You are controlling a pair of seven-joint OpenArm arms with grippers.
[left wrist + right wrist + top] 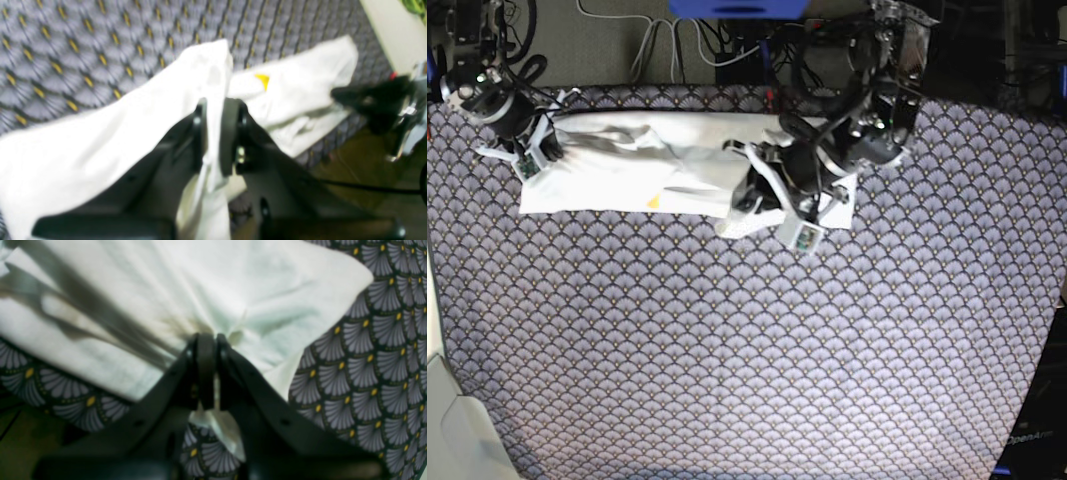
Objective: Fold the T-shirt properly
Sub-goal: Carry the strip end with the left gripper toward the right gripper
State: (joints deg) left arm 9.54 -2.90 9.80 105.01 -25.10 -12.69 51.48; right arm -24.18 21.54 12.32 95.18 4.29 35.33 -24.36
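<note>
The white T-shirt (627,170) lies as a long folded strip along the far side of the table, with a small yellow print mark showing on it. My left gripper (745,197) is shut on a fold of its right-hand part and holds that cloth raised over the strip's middle. In the left wrist view the fingers (200,133) pinch the white fabric (100,133), which drapes to both sides. My right gripper (555,140) is at the strip's left end. Its jaws (211,340) are shut on bunched white cloth (233,290) of the T-shirt.
A grey scallop-patterned cloth with yellow dots (747,350) covers the table. Cables and dark equipment (727,40) sit behind the far edge. A pale surface (447,420) borders the near left corner. The right arm shows dark at the shirt's far end (367,100).
</note>
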